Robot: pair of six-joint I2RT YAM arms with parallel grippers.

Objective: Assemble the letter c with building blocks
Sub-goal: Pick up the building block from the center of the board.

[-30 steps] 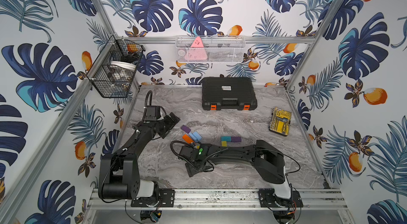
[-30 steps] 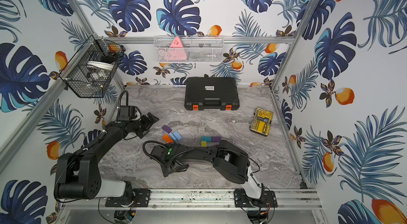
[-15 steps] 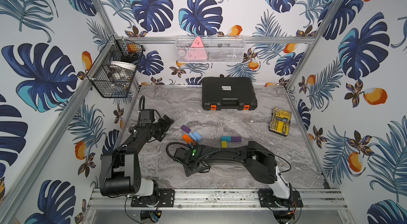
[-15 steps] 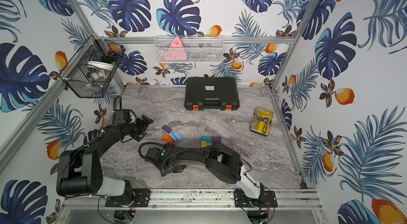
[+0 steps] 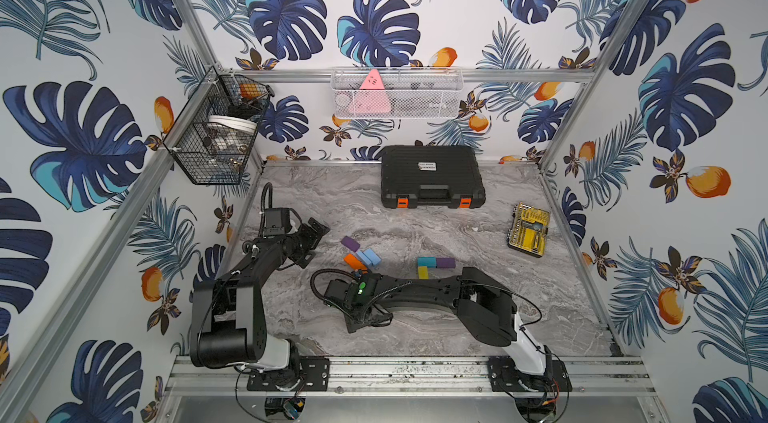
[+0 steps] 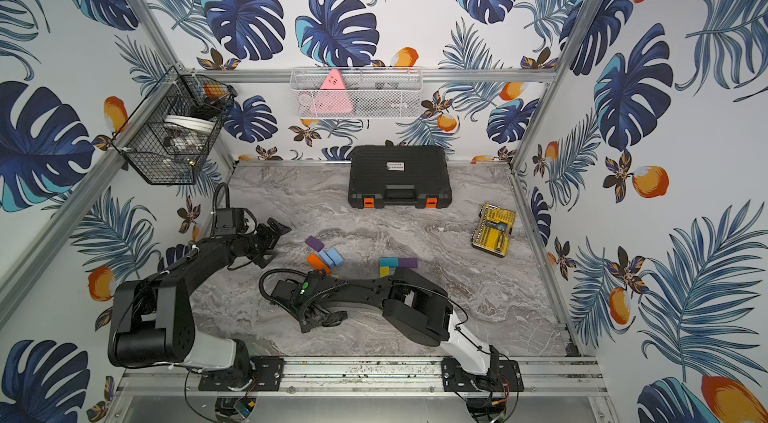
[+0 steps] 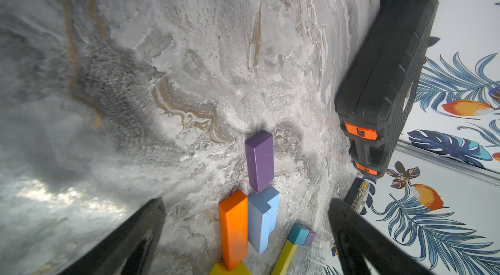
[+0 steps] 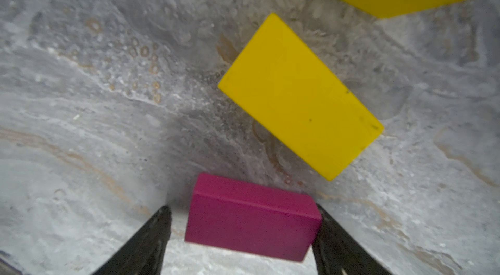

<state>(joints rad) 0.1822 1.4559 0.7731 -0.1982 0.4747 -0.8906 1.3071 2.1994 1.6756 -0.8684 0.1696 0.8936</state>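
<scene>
In both top views the building blocks lie mid-table: a purple block (image 5: 350, 243), light blue ones (image 5: 370, 258) and an orange one (image 5: 353, 262) in one cluster, and teal (image 5: 426, 262), purple (image 5: 445, 262) and yellow (image 5: 423, 272) joined in a corner shape. My left gripper (image 5: 312, 246) hangs open left of the cluster, which shows ahead in the left wrist view around the orange block (image 7: 234, 230). My right gripper (image 8: 242, 207) points down near the front, open around a magenta block (image 8: 251, 222). One finger touches it; the other stands a little off. Two yellow blocks (image 8: 300, 98) lie beyond.
A black tool case (image 5: 432, 175) sits at the back. A yellow-and-black drill-bit case (image 5: 528, 229) lies at the right edge. A wire basket (image 5: 216, 130) hangs on the left wall and a white mesh shelf (image 5: 395, 94) on the back wall.
My right wrist has shifted slightly left and its jaws stand about as wide open as before. My left arm has drawn back a little toward the left wall.
</scene>
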